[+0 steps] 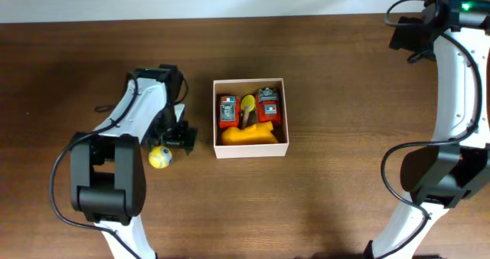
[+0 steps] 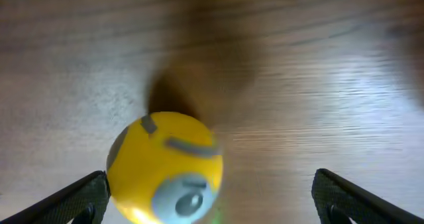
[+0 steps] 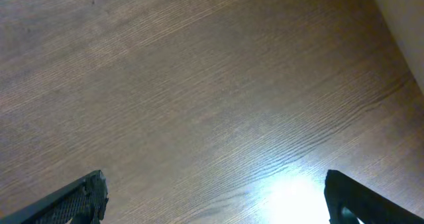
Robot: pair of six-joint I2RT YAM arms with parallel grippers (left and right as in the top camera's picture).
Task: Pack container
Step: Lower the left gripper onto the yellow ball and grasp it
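Observation:
The container point(image 1: 251, 150), a square white-walled box, sits at the table's middle with two red toys point(image 1: 228, 112) and yellow toys point(image 1: 249, 134) inside. A yellow ball with a grey eye patch point(image 1: 159, 157) lies on the table left of the box. My left gripper point(image 1: 172, 142) hovers right over it. In the left wrist view the ball point(image 2: 165, 168) sits between the wide-open fingers, close to the left finger point(image 2: 79, 201) and far from the right one. My right gripper point(image 1: 403, 35) is at the far right back, open point(image 3: 213, 187) over bare wood.
The brown wooden table point(image 1: 344, 98) ends at a white wall along the back. The two arm bases stand at the front left point(image 1: 107, 190) and front right point(image 1: 436, 182).

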